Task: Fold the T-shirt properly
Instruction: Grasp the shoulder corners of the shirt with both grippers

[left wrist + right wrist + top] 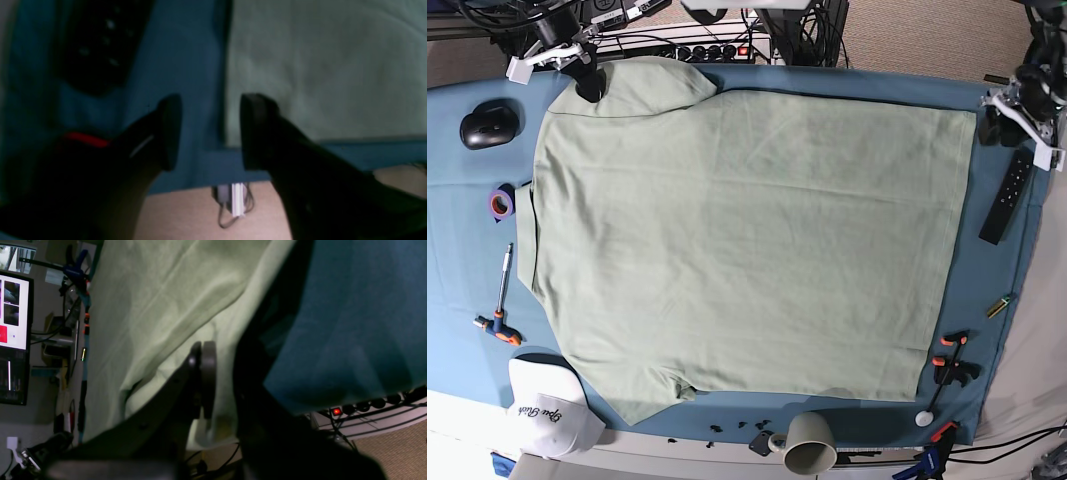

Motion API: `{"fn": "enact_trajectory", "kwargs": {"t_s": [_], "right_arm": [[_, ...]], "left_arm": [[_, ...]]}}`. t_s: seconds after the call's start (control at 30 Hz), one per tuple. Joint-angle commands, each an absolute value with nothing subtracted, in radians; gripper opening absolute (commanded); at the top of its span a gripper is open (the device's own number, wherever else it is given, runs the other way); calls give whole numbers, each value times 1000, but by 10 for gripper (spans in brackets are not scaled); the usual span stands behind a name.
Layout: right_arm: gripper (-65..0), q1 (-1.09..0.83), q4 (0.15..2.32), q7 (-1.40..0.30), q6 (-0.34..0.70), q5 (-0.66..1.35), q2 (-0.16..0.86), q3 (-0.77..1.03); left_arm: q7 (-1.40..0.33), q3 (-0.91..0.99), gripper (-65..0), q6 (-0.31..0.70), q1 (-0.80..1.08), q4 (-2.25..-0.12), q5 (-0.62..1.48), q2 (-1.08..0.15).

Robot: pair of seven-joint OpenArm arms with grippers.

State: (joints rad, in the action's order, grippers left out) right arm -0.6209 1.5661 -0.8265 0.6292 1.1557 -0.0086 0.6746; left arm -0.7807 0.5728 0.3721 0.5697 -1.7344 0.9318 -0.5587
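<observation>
Left wrist view, my left jaws (210,131): standing apart, nothing between them; blue table cloth (186,66) shows in the gap.
Left wrist view, T-shirt (327,66): pale sage-green fabric lying flat toward 2 o'clock of my jaws, its corner just beside the right-hand pad, whether touching I cannot tell.
Left wrist view, remote control (96,46): dark and blurred, at 10 o'clock on the cloth.
Right wrist view, my right jaws (208,380): pressed together and clamped on a fold of the T-shirt (150,306); fabric wraps around the pad and rises toward 11 o'clock.
Right wrist view, surroundings: blue cloth (350,323) at 2 o'clock, a power strip (367,406) with a red lit switch at 4 o'clock, a monitor (13,340) at 9 o'clock.
Base view, T-shirt (747,240): spread flat over the middle of the surface, collar side at 9 o'clock, hem at 3 o'clock.
Base view, my right jaws (590,85): at 11 o'clock, on the far sleeve.
Base view, my left jaws (992,125): at 2 o'clock, just beside the hem corner, with the remote control (1006,196) near.
Base view, other things: computer mouse (487,125) at 10 o'clock, roll of tape (502,203) at 9 o'clock, white cap (547,405) at 7 o'clock, mug (807,443) at 6 o'clock.
</observation>
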Motion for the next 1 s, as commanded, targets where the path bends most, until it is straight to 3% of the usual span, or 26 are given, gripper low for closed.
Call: {"fn": "enact_trajectory", "kwargs": {"t_s": [0.0,0.73,0.97], "right_arm": [[-650,-636,1569,-867,611,1100,-6,675],[-650,-631,1569,-864,611,1080,-6,675],[-650,-632,1569,-864,611,1080,-6,675]], "left_arm": [[-781,585,-367,397,567,-1718,971,-593],[-793,421,-367,421,557,-1636,1001,-598],[-803,421,-408,447,557,-1636,1026,-598]]}}
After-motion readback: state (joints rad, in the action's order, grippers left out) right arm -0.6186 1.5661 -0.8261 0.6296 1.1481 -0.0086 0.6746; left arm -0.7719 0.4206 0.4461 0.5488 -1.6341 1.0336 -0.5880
